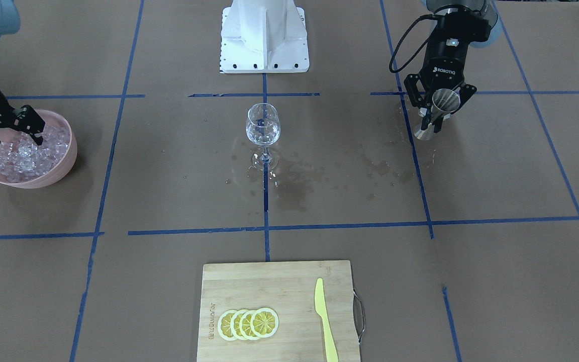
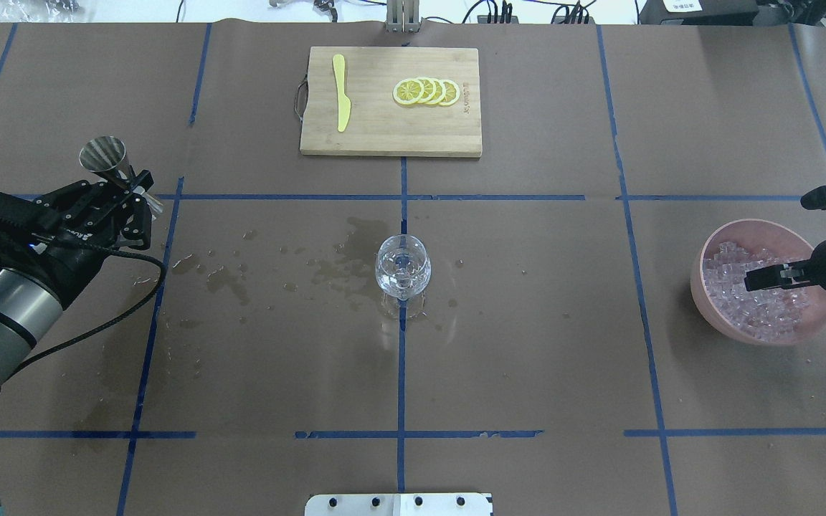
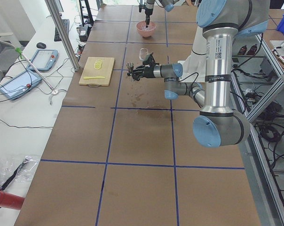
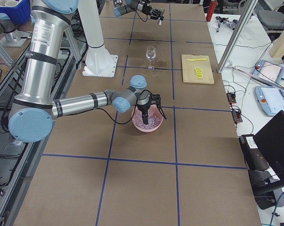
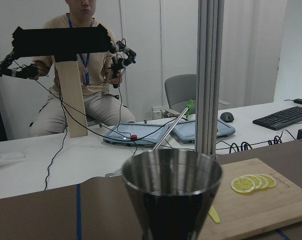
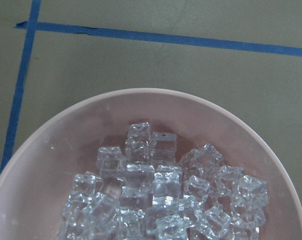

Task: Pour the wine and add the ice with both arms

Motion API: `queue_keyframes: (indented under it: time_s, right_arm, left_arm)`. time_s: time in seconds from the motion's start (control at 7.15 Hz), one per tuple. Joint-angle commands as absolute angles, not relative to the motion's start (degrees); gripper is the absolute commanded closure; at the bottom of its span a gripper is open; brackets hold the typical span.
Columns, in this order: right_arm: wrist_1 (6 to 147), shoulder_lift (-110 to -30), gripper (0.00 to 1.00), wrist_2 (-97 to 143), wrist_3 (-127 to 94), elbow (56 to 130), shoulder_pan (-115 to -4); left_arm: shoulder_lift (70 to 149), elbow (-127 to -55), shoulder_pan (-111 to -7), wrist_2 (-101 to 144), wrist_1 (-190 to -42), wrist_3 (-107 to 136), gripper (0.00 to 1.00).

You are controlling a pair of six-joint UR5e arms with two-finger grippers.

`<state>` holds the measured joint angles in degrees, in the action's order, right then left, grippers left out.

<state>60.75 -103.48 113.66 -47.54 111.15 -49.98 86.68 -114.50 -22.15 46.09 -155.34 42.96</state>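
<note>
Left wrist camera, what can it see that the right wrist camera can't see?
Only the left wrist camera shows a shiny metal cup up close, lemon slices on a wooden cutting board, and a person sitting behind a white desk. Only the right wrist camera shows the ice, piled in a pink bowl, seen from above. Both show the brown table cover with blue tape lines on it.
</note>
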Motion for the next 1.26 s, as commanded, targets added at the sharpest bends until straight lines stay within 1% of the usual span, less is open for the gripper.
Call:
queue_keyframes:
  time_s: [0.0, 0.42, 0.7, 0.84, 1.12]
  right_arm:
    - [60.8, -102.1, 0.04, 113.7, -47.5, 109.8, -49.9]
    - [60.9, -101.2, 0.10, 114.1, -47.5, 108.7, -49.9]
    - [60.8, -101.4, 0.12, 114.6, -47.3, 108.0, -49.7]
    - [60.9, -101.4, 0.14, 115.2, -47.3, 108.0, -49.7]
    - [60.8, -101.5, 0.23, 117.1, -47.4, 108.2, -49.7]
  left_arm:
    - [84.3, -114.3, -22.1, 46.1, -157.3, 43.0, 1.00]
    - [84.1, -114.0, -22.1, 46.1, -158.0, 43.0, 1.00]
    - [84.1, -114.0, -22.1, 46.2, -158.0, 43.0, 1.00]
    - [84.1, -114.0, -22.1, 46.2, -158.0, 43.0, 1.00]
    - [84.1, -114.0, -22.1, 46.2, -158.0, 43.0, 1.00]
